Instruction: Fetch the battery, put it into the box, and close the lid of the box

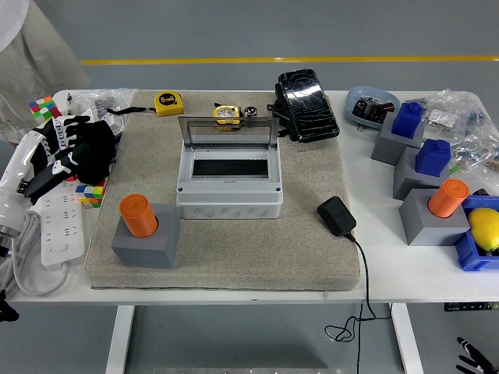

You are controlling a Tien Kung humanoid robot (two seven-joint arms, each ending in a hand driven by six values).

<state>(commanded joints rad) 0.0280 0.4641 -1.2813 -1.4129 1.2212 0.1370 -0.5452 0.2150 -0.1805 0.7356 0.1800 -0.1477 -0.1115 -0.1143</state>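
The orange cylindrical battery (138, 215) stands upright in a grey block holder (146, 243) at the front left of the grey mat (257, 249). The grey box (228, 187) sits in the middle of the mat. Its clear lid (228, 131) stands open at the back and the inside looks dark and empty. My left hand (72, 152), black with white parts, hangs over the table's left edge, up and left of the battery, with relaxed fingers holding nothing. Only black tips of my right hand (475, 358) show at the lower right corner, below the table.
A power strip (62, 222) and Rubik's cubes (92, 192) lie under my left hand. Tape measures (168, 102), a black case (306, 105) and a black adapter (336, 216) are on the mat. At the right are grey blocks with blue parts (433, 156), another orange cylinder (447, 198) and a lemon (485, 228).
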